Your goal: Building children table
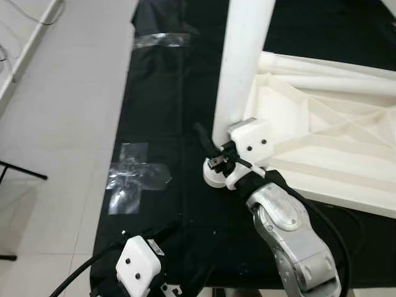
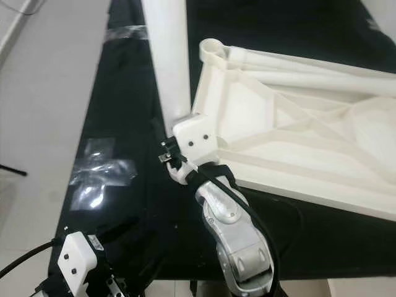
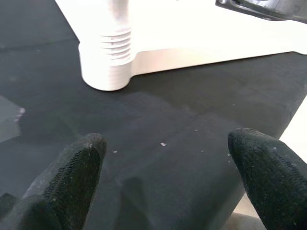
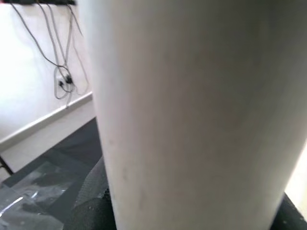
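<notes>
The white table leg (image 1: 241, 62) is gripped low by the right hand (image 1: 218, 156) — best kept plumb over the corner socket (image 3: 106, 67) while turned; the left hand (image 3: 168, 167) hangs open.

A smooth, matt white plastic table leg (image 1: 244, 62) stands in the ribbed corner socket (image 3: 108, 67) of the moulded, cream-white plastic tabletop (image 2: 297, 136), which lies on matt black cloth (image 1: 161, 111). Beside the socket, crumpled clear tape (image 1: 136, 176) shines glossily on that cloth. The right gripper (image 1: 216, 154), its casing white plastic over a brushed silver metal arm (image 1: 291, 235), clasps the leg's base. The left gripper (image 3: 165, 182) shows black fingertips (image 3: 72, 177) with a rough, woven-looking texture. The floor (image 1: 62, 124) beside the cloth is pale with a soft sheen.
</notes>
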### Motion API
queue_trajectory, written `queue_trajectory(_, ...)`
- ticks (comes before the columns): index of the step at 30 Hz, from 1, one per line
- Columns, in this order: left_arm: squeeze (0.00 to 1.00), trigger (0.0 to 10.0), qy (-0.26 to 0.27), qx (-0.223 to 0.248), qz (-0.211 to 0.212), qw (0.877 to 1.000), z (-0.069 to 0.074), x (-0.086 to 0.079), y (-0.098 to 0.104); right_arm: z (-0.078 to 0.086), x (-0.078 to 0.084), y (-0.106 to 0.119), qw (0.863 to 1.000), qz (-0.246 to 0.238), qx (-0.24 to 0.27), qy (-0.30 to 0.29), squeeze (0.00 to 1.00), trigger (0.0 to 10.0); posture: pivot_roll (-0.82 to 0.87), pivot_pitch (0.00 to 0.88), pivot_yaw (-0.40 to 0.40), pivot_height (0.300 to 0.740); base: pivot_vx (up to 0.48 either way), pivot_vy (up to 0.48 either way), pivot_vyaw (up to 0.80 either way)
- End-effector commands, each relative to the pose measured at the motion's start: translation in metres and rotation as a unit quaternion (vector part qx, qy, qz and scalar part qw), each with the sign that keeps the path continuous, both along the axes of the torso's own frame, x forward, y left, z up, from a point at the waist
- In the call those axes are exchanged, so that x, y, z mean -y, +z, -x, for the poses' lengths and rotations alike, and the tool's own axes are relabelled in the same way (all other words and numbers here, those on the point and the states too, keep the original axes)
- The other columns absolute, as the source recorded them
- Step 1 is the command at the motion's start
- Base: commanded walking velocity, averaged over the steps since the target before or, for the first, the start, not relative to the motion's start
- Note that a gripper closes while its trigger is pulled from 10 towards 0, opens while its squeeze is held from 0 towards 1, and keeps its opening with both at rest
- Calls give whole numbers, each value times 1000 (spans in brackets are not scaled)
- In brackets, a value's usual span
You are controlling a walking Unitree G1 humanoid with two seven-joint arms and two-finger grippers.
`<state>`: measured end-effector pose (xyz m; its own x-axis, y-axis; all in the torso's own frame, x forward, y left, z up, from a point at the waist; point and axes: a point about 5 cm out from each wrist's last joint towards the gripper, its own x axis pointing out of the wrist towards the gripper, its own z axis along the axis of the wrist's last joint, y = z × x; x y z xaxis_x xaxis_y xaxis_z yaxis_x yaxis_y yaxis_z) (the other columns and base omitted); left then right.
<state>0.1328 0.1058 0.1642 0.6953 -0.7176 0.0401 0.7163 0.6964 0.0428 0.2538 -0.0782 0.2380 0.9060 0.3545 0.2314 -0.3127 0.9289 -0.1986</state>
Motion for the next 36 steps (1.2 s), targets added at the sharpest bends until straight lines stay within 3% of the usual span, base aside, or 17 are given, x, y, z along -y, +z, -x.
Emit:
queue_trajectory(1,0,10000,18,-2,-12,1000,0,-4,-2,-5,5,-43,993,28,-116,-25,0,10000,53,338,-33,740,0,0,0)
queue_trajectory(5,0,10000,82,14,-29,996,-16,-23,3,-7,6,-42,993,17,-112,-27,0,10000,59,331,-33,740,0,0,0)
queue_trajectory(7,0,10000,166,45,-32,985,-42,-53,17,-10,7,-40,993,5,-111,-39,0,10000,70,322,-29,740,0,0,0)
queue_trajectory(10,0,10000,194,61,-30,979,-51,-66,26,-10,6,-39,993,-10,-108,-46,0,10000,72,321,-29,740,0,0,0)
queue_trajectory(13,0,10000,248,124,-23,960,-79,-98,63,-10,2,-36,988,-97,-112,-39,0,10000,81,313,-11,740,0,0,0)
queue_trajectory(14,0,10000,248,124,-23,960,-79,-98,63,-10,2,-36,988,-97,-112,-39,0,10000,81,313,-11,740,0,0,0)
queue_trajectory(16,0,10000,246,155,0,957,-94,-109,92,-11,-2,-32,991,-102,-91,0,0,10000,84,308,0,740,0,0,0)
queue_trajectory(17,0,10000,246,155,0,957,-94,-109,92,-11,-2,-32,991,-102,-91,0,0,10000,84,308,0,740,0,0,0)
queue_trajectory(20,0,10000,208,169,36,963,-106,-110,119,-14,1,-26,993,-90,-68,28,0,10000,81,300,7,740,0,0,0)
queue_trajectory(25,0,10000,139,145,95,975,-115,-105,142,-18,4,-20,994,-79,-51,58,0,10000,77,293,11,740,0,0,0)
queue_trajectory(26,0,10000,-14,111,144,983,-117,-92,175,-21,1,-15,992,-55,-38,110,0,10000,77,286,12,740,0,0,0)
queue_trajectory(27,0,10000,-68,101,153,981,-115,-88,185,-22,0,-14,990,-46,-36,128,0,10000,77,285,13,740,0,0,0)
queue_trajectory(28,0,10000,-68,101,153,981,-115,-88,185,-22,0,-14,990,-46,-36,128,0,10000,77,285,13,740,0,0,0)
queue_trajectory(32,0,10000,-155,97,141,973,-114,-81,203,-25,-3,-13,986,-28,-38,161,0,10000,78,283,13,740,0,0,0)
queue_trajectory(33,0,10000,-206,95,131,965,-115,-76,214,-29,-5,-10,982,-26,-41,183,0,10000,78,278,10,740,0,0,0)
queue_trajectory(34,0,10000,-206,95,131,965,-115,-76,214,-29,-5,-10,982,-26,-41,183,0,10000,78,278,10,740,0,0,0)
queue_trajectory(36,0,10000,-300,79,102,945,-117,-65,232,-36,-8,-3,975,-18,-35,218,0,10000,78,275,9,740,0,0,0)
